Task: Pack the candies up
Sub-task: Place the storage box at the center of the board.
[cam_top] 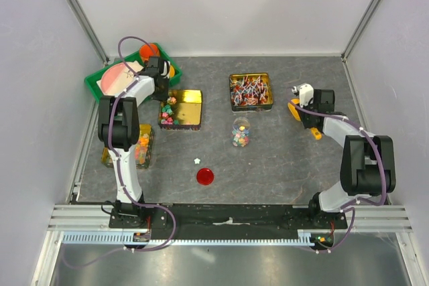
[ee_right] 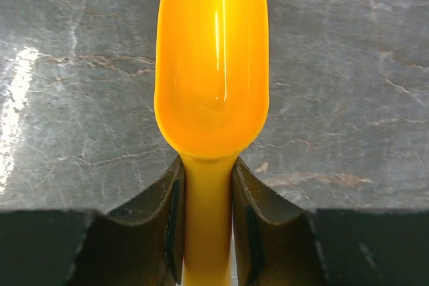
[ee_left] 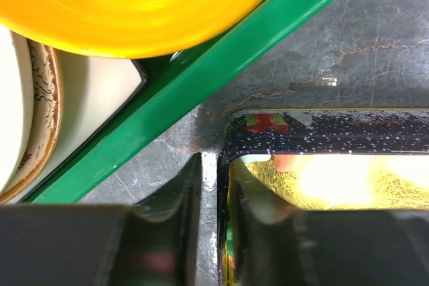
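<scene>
The candies (cam_top: pixel 167 112) are tiny pastel pieces piled at the left end of a gold tin (cam_top: pixel 188 97). More of them fill a small clear jar (cam_top: pixel 240 134), and one white piece (cam_top: pixel 197 161) lies loose on the table. My left gripper (cam_top: pixel 163 89) (ee_left: pixel 216 165) sits at the tin's far left corner. Its jaws stand slightly apart astride the tin's dark wall (ee_left: pixel 322 132), with a gap showing on the left side. A pink candy (ee_left: pixel 288 162) shows inside the tin. My right gripper (cam_top: pixel 305 117) (ee_right: pixel 208 165) is shut on the handle of an empty yellow scoop (cam_top: pixel 293 108) (ee_right: pixel 211 65).
A green bin (cam_top: pixel 95 85) (ee_left: pixel 201 85) with plates and orange pieces stands just left of the tin. A tin of lollipops (cam_top: pixel 251 92) is at the back centre. A container of gummies (cam_top: pixel 139 147) is near the left arm, and a red lid (cam_top: pixel 205 176) lies in front.
</scene>
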Robot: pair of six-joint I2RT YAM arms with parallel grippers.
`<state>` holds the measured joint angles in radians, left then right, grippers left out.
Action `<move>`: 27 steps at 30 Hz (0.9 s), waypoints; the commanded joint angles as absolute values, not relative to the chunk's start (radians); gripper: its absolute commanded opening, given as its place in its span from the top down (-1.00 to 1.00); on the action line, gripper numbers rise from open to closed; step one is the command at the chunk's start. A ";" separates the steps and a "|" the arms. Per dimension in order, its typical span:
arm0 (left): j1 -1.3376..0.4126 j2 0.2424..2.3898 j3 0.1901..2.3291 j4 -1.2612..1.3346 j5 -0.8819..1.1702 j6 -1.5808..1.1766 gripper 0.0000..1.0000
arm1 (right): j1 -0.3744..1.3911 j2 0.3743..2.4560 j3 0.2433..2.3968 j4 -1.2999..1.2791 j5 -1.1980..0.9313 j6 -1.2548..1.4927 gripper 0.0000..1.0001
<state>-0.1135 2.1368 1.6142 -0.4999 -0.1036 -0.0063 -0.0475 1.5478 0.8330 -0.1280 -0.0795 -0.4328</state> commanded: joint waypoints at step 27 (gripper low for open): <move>-0.117 1.571 1.289 -0.520 0.092 0.040 -0.06 | 0.026 1.470 0.962 -0.334 -0.051 -0.462 -0.21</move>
